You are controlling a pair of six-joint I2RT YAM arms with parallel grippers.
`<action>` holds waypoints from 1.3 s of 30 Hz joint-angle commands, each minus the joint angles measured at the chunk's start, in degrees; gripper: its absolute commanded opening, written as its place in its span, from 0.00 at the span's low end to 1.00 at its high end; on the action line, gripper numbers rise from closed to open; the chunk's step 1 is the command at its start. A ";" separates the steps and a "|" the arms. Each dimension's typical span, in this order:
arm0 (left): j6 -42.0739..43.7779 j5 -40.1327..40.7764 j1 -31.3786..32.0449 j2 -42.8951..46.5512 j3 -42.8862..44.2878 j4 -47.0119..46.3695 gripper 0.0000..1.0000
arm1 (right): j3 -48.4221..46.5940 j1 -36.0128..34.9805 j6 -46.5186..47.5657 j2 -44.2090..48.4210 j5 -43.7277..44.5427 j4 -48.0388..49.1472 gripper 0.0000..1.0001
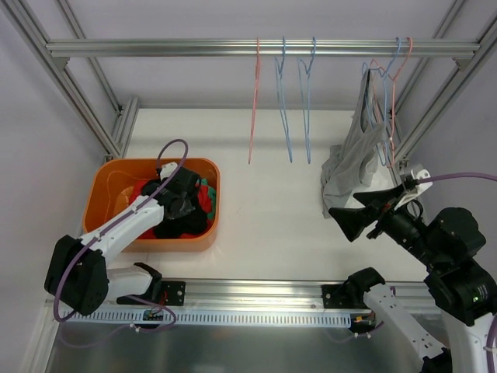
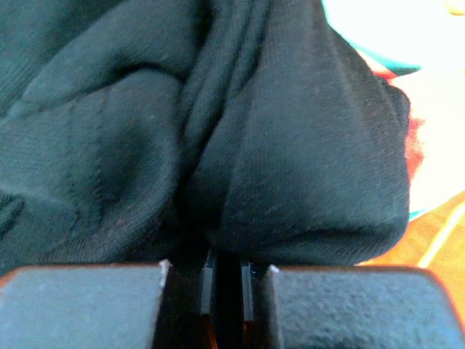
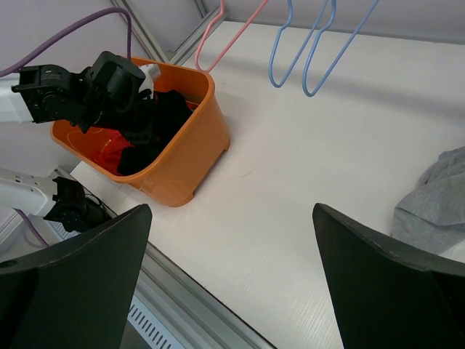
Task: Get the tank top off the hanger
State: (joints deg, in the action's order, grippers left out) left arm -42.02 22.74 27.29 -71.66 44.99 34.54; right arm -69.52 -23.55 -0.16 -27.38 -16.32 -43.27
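Observation:
A grey tank top point(image 1: 356, 155) hangs from a blue hanger point(image 1: 380, 85) at the right end of the rail, and its lower part lies crumpled on the table. A corner of it shows in the right wrist view point(image 3: 434, 203). My right gripper point(image 1: 371, 208) hovers open just in front of the tank top, touching nothing; between its jaws point(image 3: 232, 218) only bare table shows. My left gripper point(image 1: 182, 203) reaches down into the orange basket point(image 1: 109, 183). It point(image 2: 227, 280) is shut on a fold of a dark garment point(image 2: 240, 145) that fills the left wrist view.
Three empty hangers, one pink point(image 1: 255, 101) and two blue point(image 1: 283, 101), hang from the metal rail point(image 1: 155, 48) over the table's middle. The basket point(image 3: 196, 138) holds black and red clothes. Frame posts stand at both back corners. A metal rail runs along the near edge.

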 commanded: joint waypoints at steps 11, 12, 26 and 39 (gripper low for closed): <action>2.90 -4.55 -0.57 21.64 13.26 12.46 0.99 | -22.84 0.00 8.68 -16.99 22.54 -12.80 1.00; 3.87 -4.72 -0.66 23.04 15.19 13.87 0.99 | -25.90 0.08 9.56 -18.75 27.08 -13.59 0.99; 17.85 -31.00 -0.66 39.66 21.37 17.75 0.99 | -49.56 15.02 20.20 -50.84 28.26 -14.13 0.66; 19.52 -34.25 -0.57 45.20 16.97 17.66 0.99 | -50.72 17.14 17.75 -58.32 23.88 -10.18 0.13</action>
State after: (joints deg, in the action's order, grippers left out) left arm -23.90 -9.26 27.27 -26.85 61.93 53.01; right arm -118.30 -6.72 18.65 -85.86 8.97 -56.77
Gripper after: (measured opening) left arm 0.985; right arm 0.152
